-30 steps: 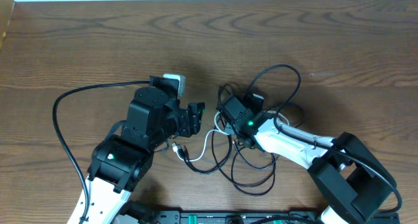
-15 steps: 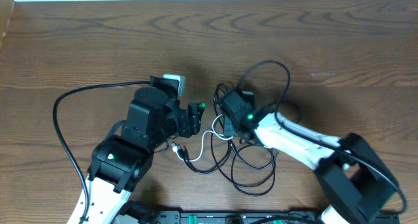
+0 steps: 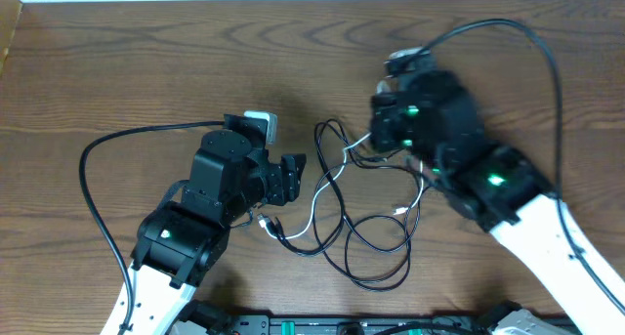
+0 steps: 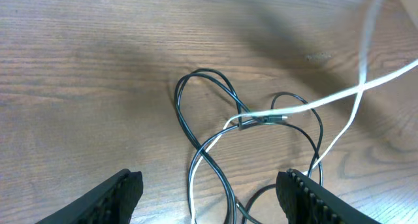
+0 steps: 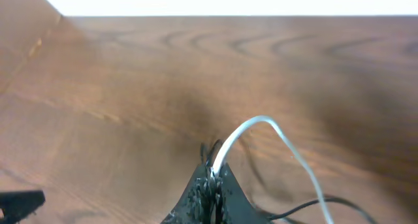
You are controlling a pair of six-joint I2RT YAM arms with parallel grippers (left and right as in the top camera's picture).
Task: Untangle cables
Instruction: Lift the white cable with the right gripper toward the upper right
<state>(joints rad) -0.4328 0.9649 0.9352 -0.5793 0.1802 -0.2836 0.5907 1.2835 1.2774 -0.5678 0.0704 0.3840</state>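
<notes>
Right tool [image 5: 212, 179] lifted white cable [image 5: 261, 119] toward far edge [image 3: 293, 0].

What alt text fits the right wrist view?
The right gripper, seen from just behind its fingers, is shut on a white cable that arcs up and then down to the right against a brown wooden table. A thin black cable, blurred, crosses the bottom right corner.
</notes>
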